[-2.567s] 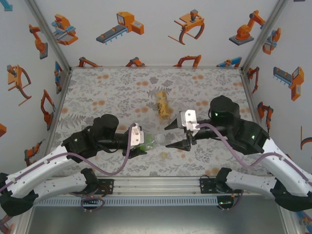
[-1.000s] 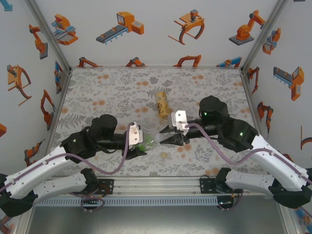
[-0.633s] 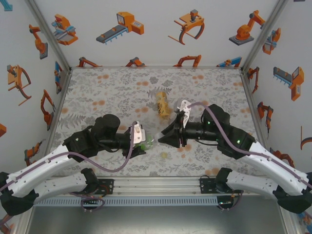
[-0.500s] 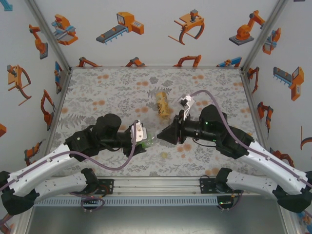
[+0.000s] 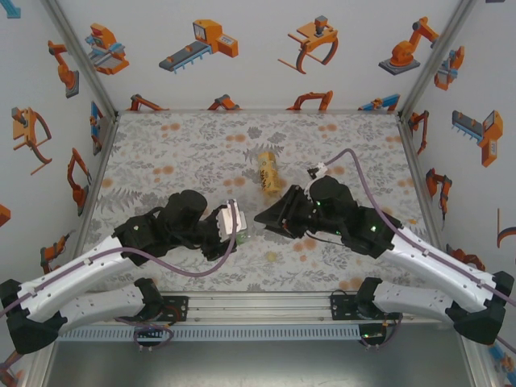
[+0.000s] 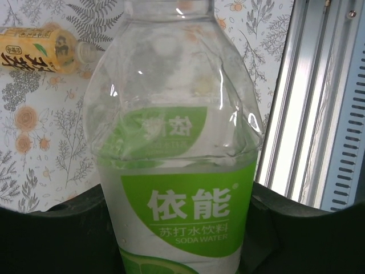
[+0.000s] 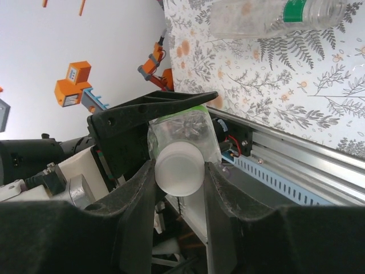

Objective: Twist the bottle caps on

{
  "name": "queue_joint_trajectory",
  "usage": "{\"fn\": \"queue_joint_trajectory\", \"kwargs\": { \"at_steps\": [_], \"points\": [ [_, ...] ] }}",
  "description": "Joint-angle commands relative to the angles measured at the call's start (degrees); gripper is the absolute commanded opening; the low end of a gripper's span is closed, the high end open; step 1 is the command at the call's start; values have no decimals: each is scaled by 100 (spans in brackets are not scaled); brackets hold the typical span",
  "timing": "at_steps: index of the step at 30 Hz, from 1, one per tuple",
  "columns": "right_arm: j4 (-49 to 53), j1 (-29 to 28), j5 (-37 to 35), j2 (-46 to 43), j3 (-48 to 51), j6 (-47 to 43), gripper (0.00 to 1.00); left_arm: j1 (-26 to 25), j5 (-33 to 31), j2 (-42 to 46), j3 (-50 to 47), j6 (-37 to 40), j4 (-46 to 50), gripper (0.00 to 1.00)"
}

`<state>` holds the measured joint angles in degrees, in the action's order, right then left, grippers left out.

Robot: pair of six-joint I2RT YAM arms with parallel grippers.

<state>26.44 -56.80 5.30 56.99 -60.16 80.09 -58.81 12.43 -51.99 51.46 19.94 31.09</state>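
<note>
At the near edge of the table (image 5: 177,153), just beyond the aluminium rail (image 5: 258,305), the two arms reached inward toward each other. The left claw (image 5: 240,234) was clenched around the body of a green-labelled bottle (image 6: 177,171). Its dark fingers (image 6: 51,234) pressed the label from both sides, and the bottle was held off the table with its neck pointing toward the right arm. The bottle's upper part was clear and looked empty. Directly facing it, the right claw (image 5: 262,218) was grasping a white cap (image 7: 178,169), with both fingers touching the cap's sides. The cap sat against the mouth of the held bottle, in line with the neck; whether its thread had caught could not be told. In the right wrist view, a clear bottle (image 7: 268,14) with a green band near its neck lay on its side on the floral surface, apart from both claws. Farther back, near the middle of the table, an amber bottle (image 5: 270,171) lay on its side, untouched. Beyond it stood the white back wall with orange robot stickers (image 5: 197,44).
</note>
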Motion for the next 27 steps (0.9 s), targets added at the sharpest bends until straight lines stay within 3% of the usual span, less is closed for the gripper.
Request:
{"fn": "queue_joint_trajectory", "kwargs": {
  "at_steps": [1,8,13,17,24,27],
  "points": [
    [104,-86,85,182,-495,-692,21,-87,471,45,180,228,-777,0],
    [677,-86,269,180,-1280,-3283,57,-84,705,146,197,242,-718,0],
    [299,-86,492,-53,-1359,-4980,58,-87,930,124,328,261,-437,0],
    [-58,-86,1233,-220,-1231,-6615,57,-87,1018,182,330,227,-411,0],
    [427,-86,2755,-171,-1398,-9091,55,-87,1192,258,356,143,-329,0],
    [565,-81,2856,-112,-1432,-9605,55,-87,1234,285,354,104,-323,0]
  ]
}}
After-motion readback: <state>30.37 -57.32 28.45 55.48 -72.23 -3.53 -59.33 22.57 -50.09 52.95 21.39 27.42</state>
